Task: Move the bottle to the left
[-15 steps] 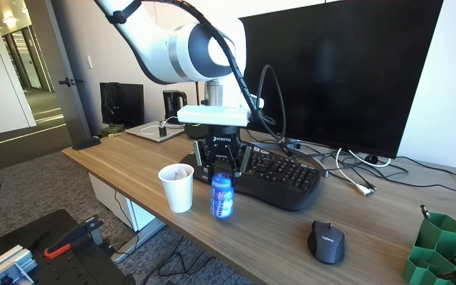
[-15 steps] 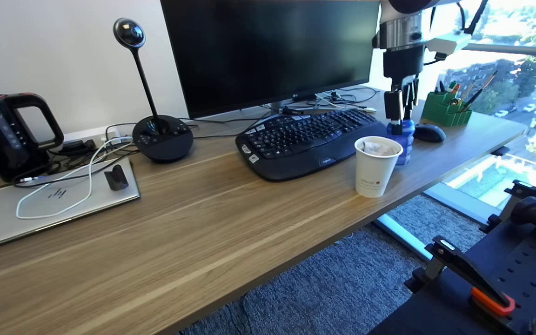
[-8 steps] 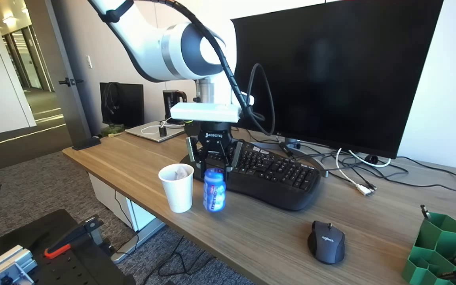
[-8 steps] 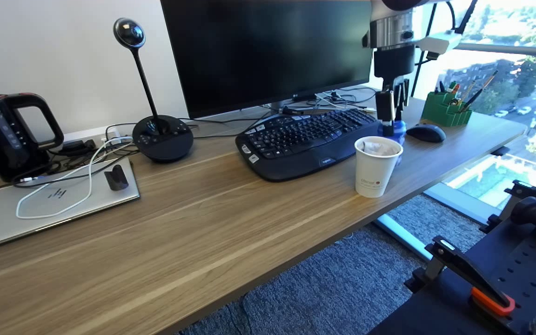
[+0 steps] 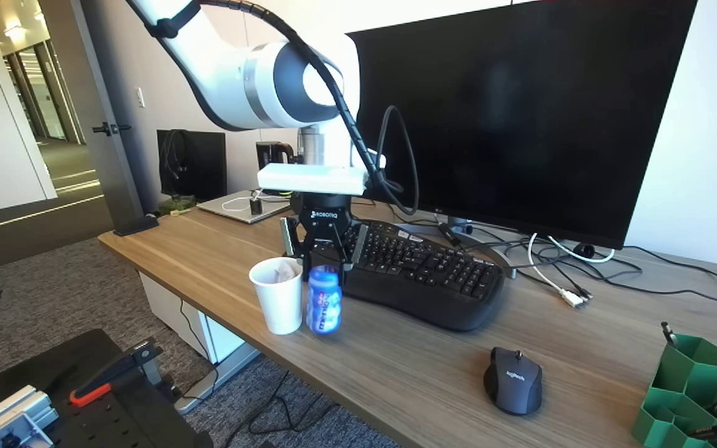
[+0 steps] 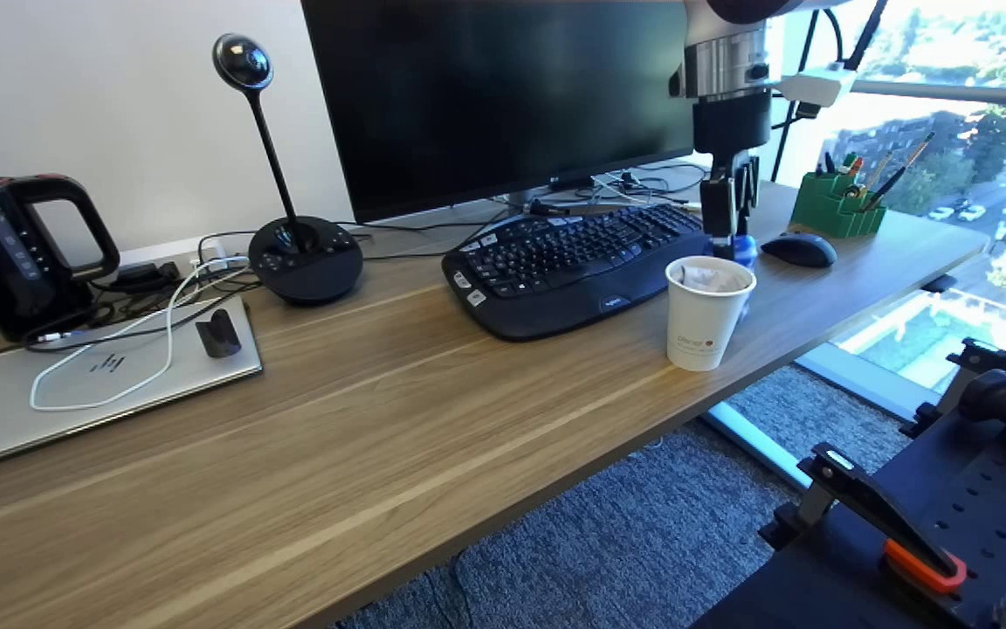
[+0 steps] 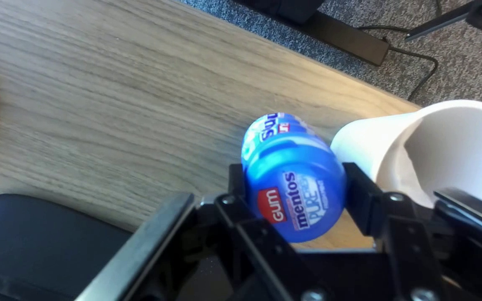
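Observation:
The blue mentos bottle (image 5: 324,305) is upright, close beside the white paper cup (image 5: 279,302). My gripper (image 5: 324,274) points down, shut on the bottle's cap, one finger on each side. In the wrist view the cap of the bottle (image 7: 295,205) fills the space between the fingers of my gripper (image 7: 293,182), and the cup (image 7: 370,138) is right beside it. In an exterior view the cup (image 6: 699,332) hides most of the bottle (image 6: 745,252). I cannot tell whether the bottle's base touches the table or whether bottle and cup touch.
A black keyboard (image 5: 433,280) lies behind the bottle, before a large monitor (image 5: 520,124). A mouse (image 5: 513,381) and a green pen holder (image 5: 682,386) are on the right. The desk's front edge (image 5: 309,367) is close. A laptop (image 6: 110,376) and webcam stand (image 6: 306,262) are farther along.
My gripper has carried the bottle leftward in the exterior view with the keyboard behind it, closer to the cup. The cup has not moved. The grip stays shut on the bottle.

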